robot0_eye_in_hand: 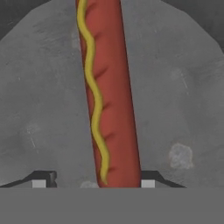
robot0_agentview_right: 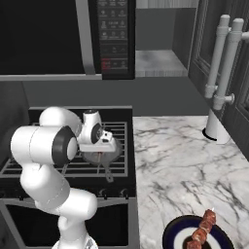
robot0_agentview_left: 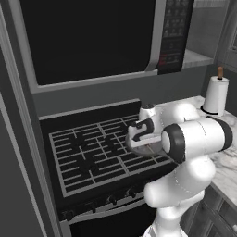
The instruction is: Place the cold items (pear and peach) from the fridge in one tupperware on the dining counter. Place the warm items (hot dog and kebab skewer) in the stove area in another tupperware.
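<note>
The hot dog [robot0_eye_in_hand: 111, 96], red with a wavy yellow mustard line, lies in a grey pan [robot0_eye_in_hand: 183, 87] on the stove. My gripper [robot0_eye_in_hand: 94, 180] hangs straight over it, fingers either side of the sausage. The right fingertip [robot0_eye_in_hand: 148, 180] is at its edge and the left one stands off with a gap, so the jaws are open. From the base views the hand reaches down into the pan [robot0_agentview_left: 147, 149] [robot0_agentview_right: 102, 154] near the stove's right side. The kebab skewer [robot0_agentview_right: 202, 229] lies on a dark blue plate [robot0_agentview_right: 171, 234] at the marble counter's near edge. Pear, peach and tupperware are out of view.
A black microwave [robot0_agentview_left: 88, 37] hangs low over the black stove grates [robot0_agentview_left: 88, 155]. A paper towel roll [robot0_agentview_left: 216, 95] stands at the back of the marble counter [robot0_agentview_right: 175, 160], right of the stove. The pan's handle [robot0_agentview_right: 108, 174] points toward the stove front.
</note>
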